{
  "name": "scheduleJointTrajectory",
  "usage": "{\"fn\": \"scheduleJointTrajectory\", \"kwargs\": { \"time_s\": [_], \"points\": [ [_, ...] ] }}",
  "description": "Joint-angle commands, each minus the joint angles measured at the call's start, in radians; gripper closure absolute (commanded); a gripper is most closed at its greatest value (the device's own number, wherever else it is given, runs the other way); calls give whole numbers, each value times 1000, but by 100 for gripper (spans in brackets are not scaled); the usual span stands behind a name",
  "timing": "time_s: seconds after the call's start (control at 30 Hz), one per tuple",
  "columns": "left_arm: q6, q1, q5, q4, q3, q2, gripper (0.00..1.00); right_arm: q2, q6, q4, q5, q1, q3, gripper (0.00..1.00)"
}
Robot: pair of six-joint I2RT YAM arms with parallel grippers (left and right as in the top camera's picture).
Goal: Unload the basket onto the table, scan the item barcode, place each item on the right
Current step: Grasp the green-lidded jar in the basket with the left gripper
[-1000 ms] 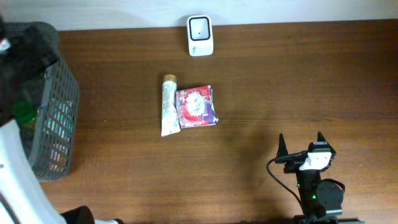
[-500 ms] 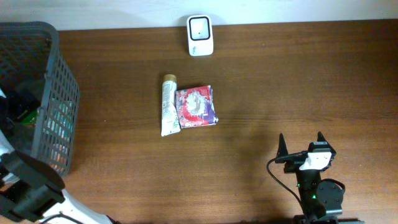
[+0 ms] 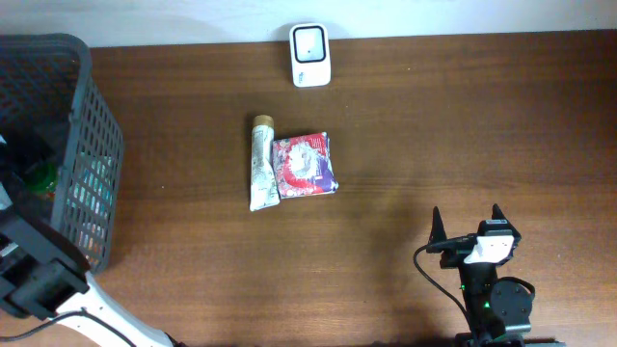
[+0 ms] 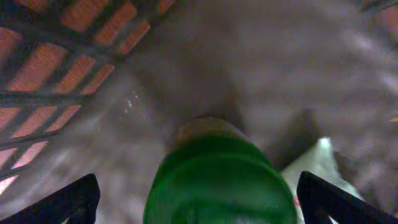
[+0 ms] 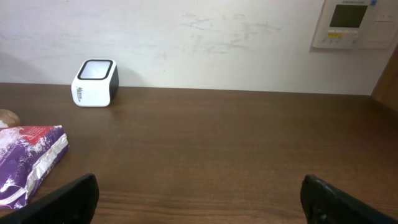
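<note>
A green bottle (image 4: 217, 180) lies inside the dark mesh basket (image 3: 92, 145) at the table's left end, and shows as a green patch (image 3: 39, 178) from overhead. My left gripper (image 4: 199, 199) reaches down into the basket. It is open, with one black fingertip on each side of the bottle and a gap to both. The white barcode scanner (image 3: 309, 55) stands at the table's far edge and also shows as the scanner (image 5: 95, 82) in the right wrist view. My right gripper (image 3: 467, 217) rests open and empty near the front right.
A white tube (image 3: 262, 164) and a red-and-purple packet (image 3: 305, 166) lie side by side mid-table. The same packet (image 5: 28, 162) appears at the left of the right wrist view. A wall panel (image 5: 351, 23) hangs behind the table. Another pale item (image 4: 317, 162) lies beside the bottle.
My left arm has swung off the basket's top corner and now reaches in from the front left, so the basket rim shows. The right arm and the table items have not moved.
</note>
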Motion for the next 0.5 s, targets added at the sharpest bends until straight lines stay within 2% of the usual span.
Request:
{"fn": "scheduleJointTrajectory", "kwargs": {
  "time_s": [0.0, 0.07, 0.1, 0.17, 0.2, 0.3, 0.37, 0.47],
  "points": [
    [16, 6, -23, -4, 3, 69, 11, -6, 5, -3, 12, -5, -9, 1],
    [16, 6, -23, -8, 3, 70, 13, -6, 5, -3, 12, -5, -9, 1],
    [16, 6, -23, -8, 3, 69, 27, -6, 5, -3, 12, -5, -9, 1],
    [16, 6, -23, -4, 4, 69, 29, -6, 5, -3, 12, -5, -9, 1],
    [15, 7, -23, -14, 26, 68, 36, -6, 5, -3, 12, -5, -9, 2],
    [7, 8, -23, -111, 144, 54, 43, -6, 5, -3, 12, -5, -9, 1],
    [-57, 10, -2, -185, 272, 26, 41, -6, 5, -3, 12, -5, -9, 1],
    [-56, 10, 214, -266, 472, -92, 37, -6, 5, -3, 12, -5, -9, 2]
  ]
}}
